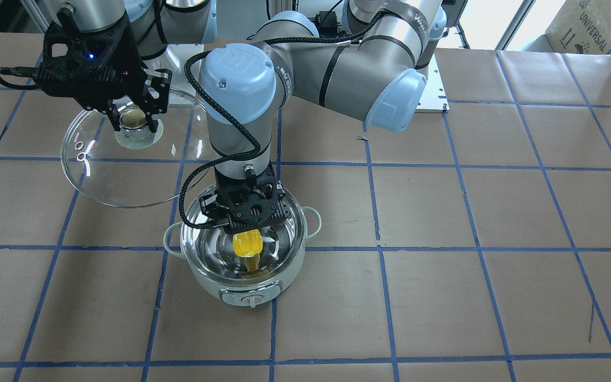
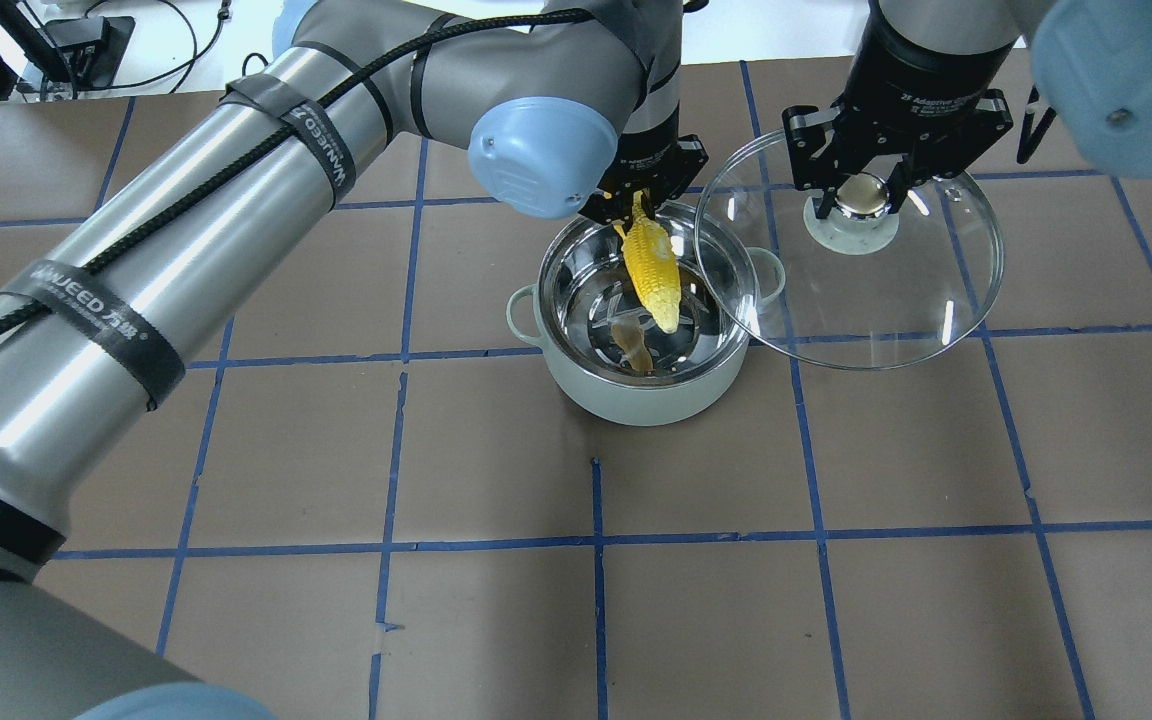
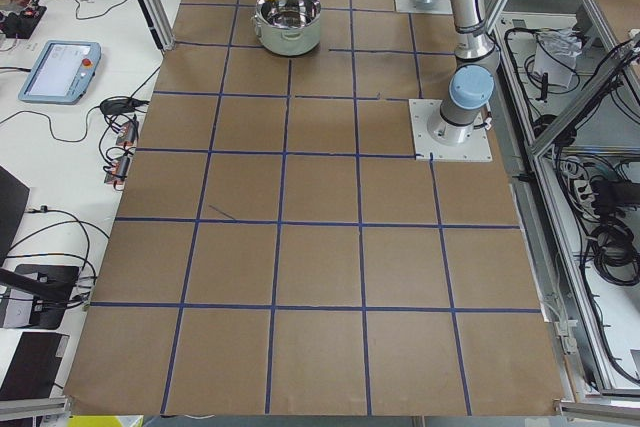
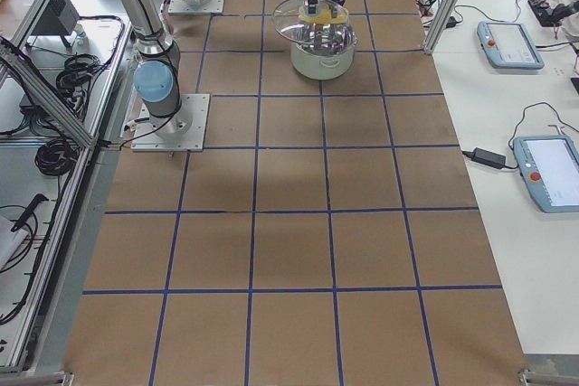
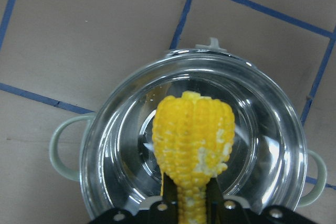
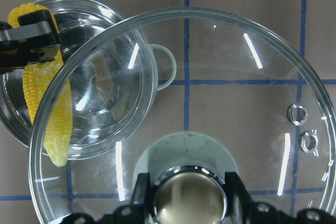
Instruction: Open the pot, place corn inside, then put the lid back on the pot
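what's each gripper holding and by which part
The left gripper holds the corn by its narrow end, over the open pot. The right gripper holds the lid by its knob.

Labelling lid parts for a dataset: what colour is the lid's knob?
The knob is shiny gold-tan, on a pale grey-green base; clearest in the right wrist-mounted view.
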Available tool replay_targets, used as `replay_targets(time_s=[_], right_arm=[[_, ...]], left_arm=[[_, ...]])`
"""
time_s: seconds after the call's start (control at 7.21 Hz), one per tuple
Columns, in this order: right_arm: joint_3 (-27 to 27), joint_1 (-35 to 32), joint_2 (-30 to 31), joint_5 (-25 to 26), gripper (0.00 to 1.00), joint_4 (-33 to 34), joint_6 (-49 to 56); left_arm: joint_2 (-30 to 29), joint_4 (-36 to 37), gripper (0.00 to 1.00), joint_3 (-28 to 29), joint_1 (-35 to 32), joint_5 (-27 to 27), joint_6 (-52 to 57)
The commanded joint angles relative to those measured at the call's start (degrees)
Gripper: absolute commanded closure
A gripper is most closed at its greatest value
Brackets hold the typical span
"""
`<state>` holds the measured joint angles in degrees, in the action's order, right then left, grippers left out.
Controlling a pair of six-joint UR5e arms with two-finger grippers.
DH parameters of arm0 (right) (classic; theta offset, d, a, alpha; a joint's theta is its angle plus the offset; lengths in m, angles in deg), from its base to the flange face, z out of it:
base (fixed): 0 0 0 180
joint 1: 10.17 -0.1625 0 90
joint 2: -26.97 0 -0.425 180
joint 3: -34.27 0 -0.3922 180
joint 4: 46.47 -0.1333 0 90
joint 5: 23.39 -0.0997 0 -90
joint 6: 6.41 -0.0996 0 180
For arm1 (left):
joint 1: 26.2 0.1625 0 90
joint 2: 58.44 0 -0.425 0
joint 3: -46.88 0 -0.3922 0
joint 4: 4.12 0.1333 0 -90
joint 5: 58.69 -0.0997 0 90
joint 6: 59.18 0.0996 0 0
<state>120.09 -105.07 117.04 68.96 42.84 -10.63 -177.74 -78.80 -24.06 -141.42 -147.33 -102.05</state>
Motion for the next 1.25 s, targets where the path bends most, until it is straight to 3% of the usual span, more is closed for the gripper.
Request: replay_targets(time_s=[0.0, 0.69, 1.11], right_arm=[[0.05, -0.03, 0.02, 0.02, 0.65, -0.01, 0.00], [0.14, -0.03, 0.02, -0.07, 0.66, 0.08, 0.00], [-0.04, 0.06, 0.02, 0.02, 0.67, 0.08, 0.00]], left_arm=[[-0.85, 0.94, 0.99, -0.77, -0.19, 0.23, 0.50], [-1.47, 1.64, 0.99, -1.48, -0.10, -0.30, 1.91], [-1.73, 10.41, 0.99, -5.86, -0.01, -0.39, 1.91]])
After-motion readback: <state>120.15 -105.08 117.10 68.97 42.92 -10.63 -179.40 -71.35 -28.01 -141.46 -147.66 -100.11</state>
